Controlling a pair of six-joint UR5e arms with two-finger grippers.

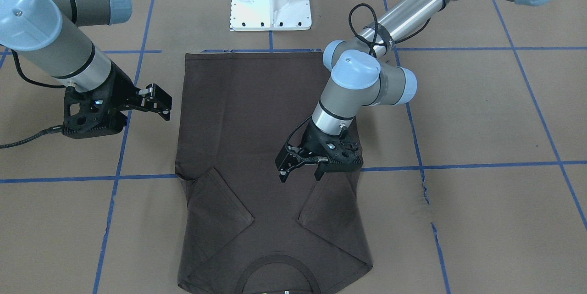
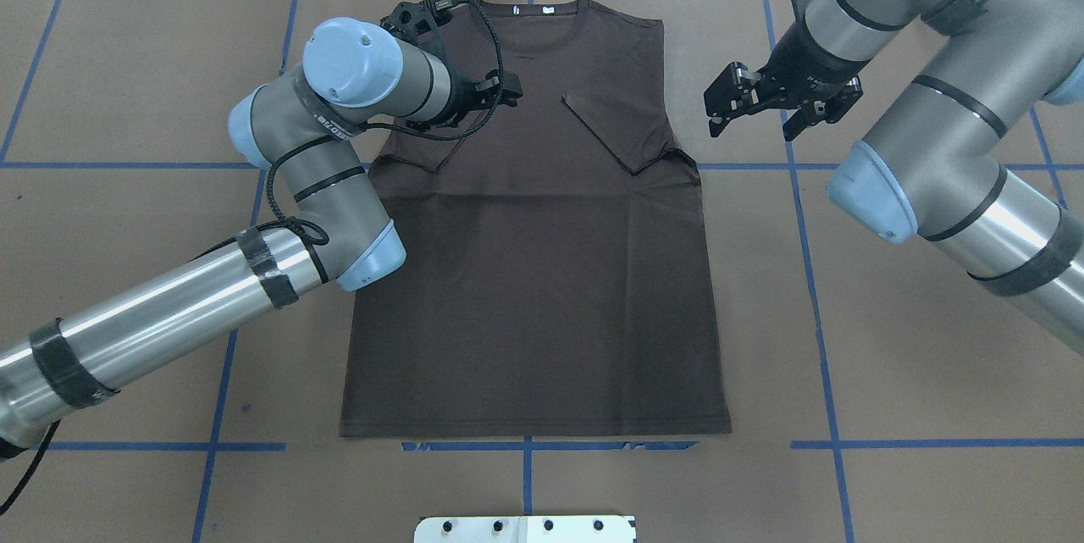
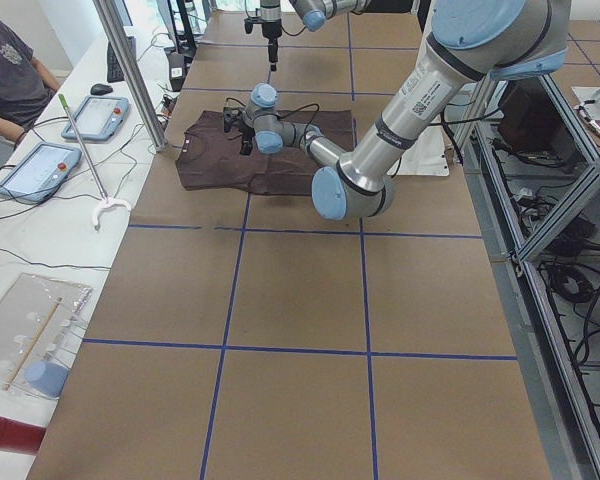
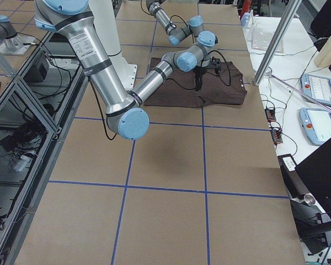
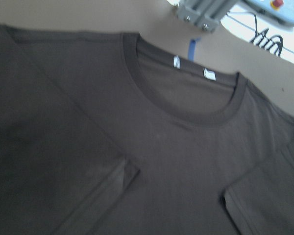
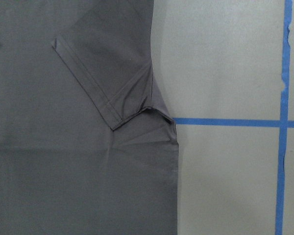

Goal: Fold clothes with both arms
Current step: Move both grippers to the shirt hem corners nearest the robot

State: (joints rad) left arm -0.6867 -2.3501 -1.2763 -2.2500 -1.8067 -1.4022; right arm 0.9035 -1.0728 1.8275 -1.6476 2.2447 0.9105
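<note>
The dark brown T-shirt (image 2: 542,272) lies flat on the table with its collar (image 2: 542,13) toward the far side and both sleeves folded inward. It also shows in the front view (image 1: 247,115). My left gripper (image 1: 301,174) is open and empty, just above the shirt by its folded sleeve (image 1: 330,207). The left wrist view shows the collar (image 5: 186,115) with white tags (image 5: 176,62). My right gripper (image 2: 754,124) is open and empty, above the bare table beside the shirt's edge. The right wrist view shows the other folded sleeve (image 6: 108,73).
The white pedestal base (image 1: 270,0) stands at the robot's side of the table. Blue tape lines (image 1: 481,165) cross the brown table cover. A seated person (image 3: 10,70), tablets (image 3: 40,165) and a metal pole (image 3: 130,70) are beyond the table's far edge.
</note>
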